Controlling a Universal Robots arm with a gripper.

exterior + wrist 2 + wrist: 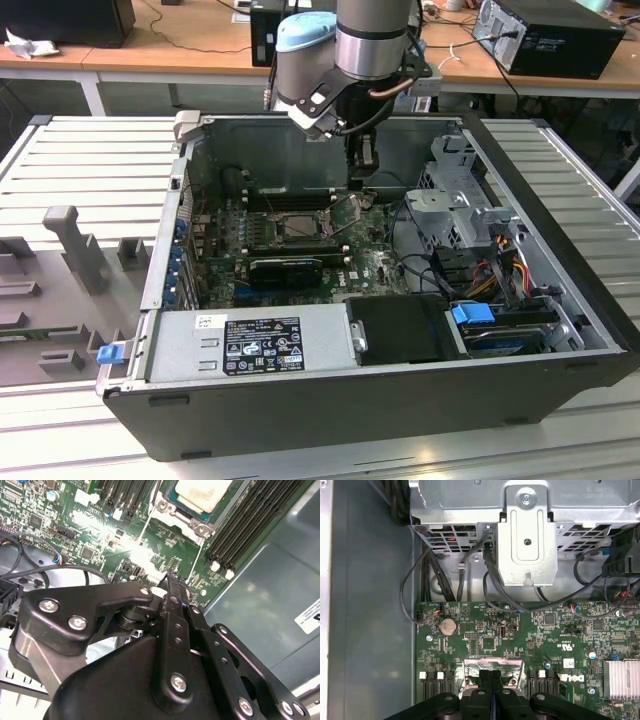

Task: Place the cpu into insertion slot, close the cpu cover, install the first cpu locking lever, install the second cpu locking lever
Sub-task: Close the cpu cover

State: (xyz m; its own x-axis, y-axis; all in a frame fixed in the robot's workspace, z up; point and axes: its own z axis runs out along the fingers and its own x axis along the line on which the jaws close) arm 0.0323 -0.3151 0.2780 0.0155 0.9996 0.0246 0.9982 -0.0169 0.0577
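The cpu (202, 492) lies flat in the insertion slot (297, 226), its pale silver top showing in the second wrist view. The cpu cover (172, 517) stands open as a metal frame beside it. Two thin wire locking levers (142, 535) (195, 562) stand up from the socket's edge, unlatched. My gripper (362, 175) hangs above the board just to the exterior view's right of the socket. Its black fingers (491, 677) are pressed together with nothing between them, and the tips (172, 580) sit close to the raised cover's free edge.
Black memory slots (250, 525) flank the socket. A long black expansion card (285, 268) lies in front of it. The grey drive cage (527, 540) and loose cables (420, 260) crowd the exterior view's right. The power supply (250, 345) fills the case's front.
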